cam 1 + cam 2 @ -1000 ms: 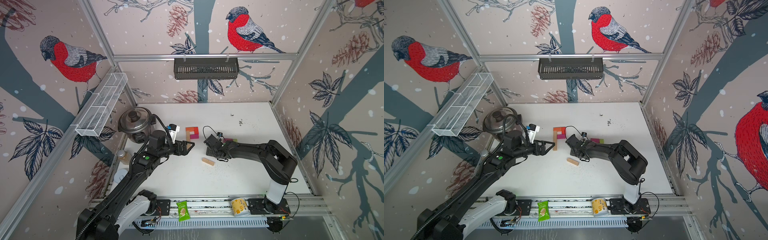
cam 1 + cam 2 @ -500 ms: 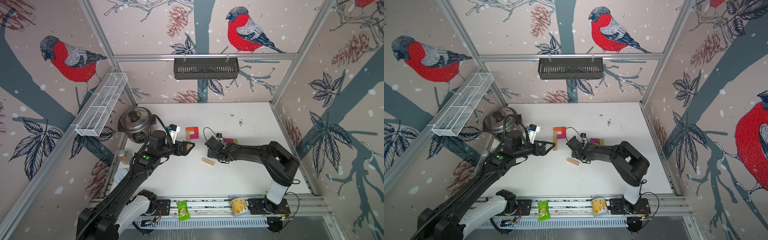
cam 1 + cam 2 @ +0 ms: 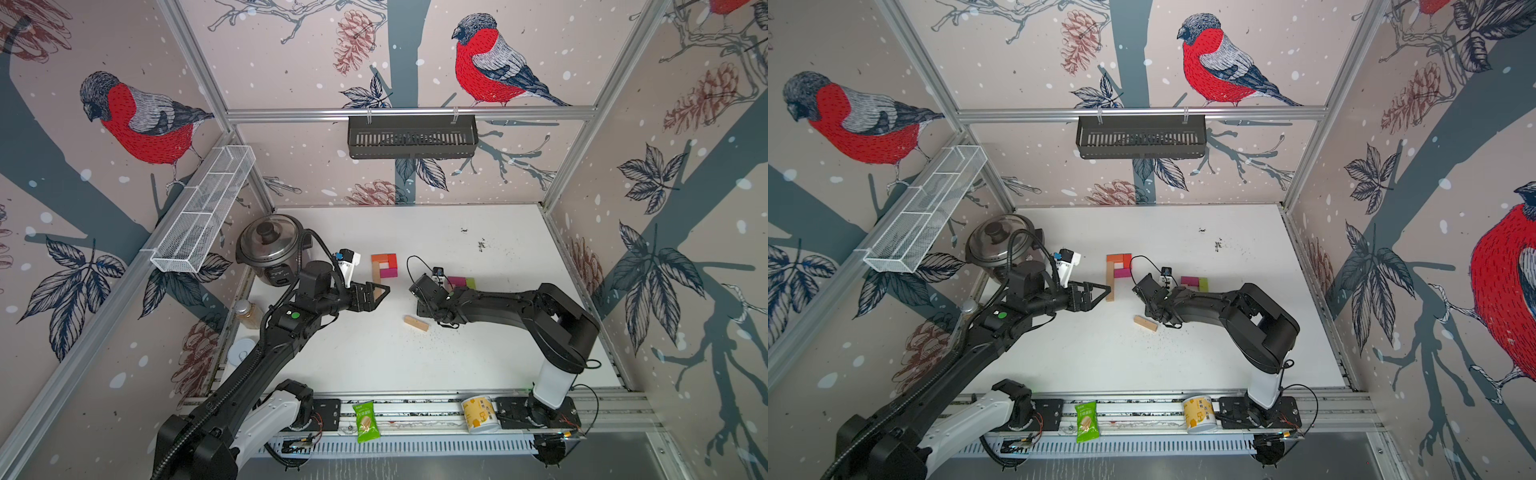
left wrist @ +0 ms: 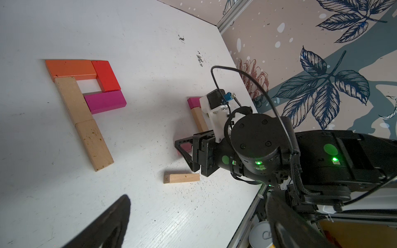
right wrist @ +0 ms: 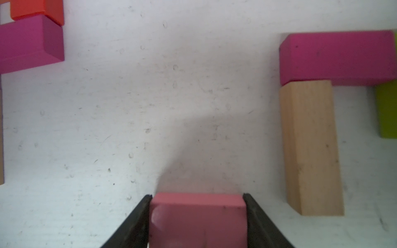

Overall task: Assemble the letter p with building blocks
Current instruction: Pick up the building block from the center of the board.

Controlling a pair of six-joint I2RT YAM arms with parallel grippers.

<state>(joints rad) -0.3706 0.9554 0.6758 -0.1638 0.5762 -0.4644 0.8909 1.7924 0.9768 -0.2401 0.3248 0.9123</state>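
Table [image 3: 374, 365] unchanged; right claw [image 5: 197, 195] closed onto pink block [image 5: 197, 219].

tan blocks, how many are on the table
4: two tan blocks end to end as the stem, one lying alone, one against the loose magenta block. The right arm may hide more.

R wrist view: pink block [image 5: 197, 219] & lime block [image 5: 387, 109] both cut off by frame edge.

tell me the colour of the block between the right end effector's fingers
It's a pink block, clearest in the right wrist view.
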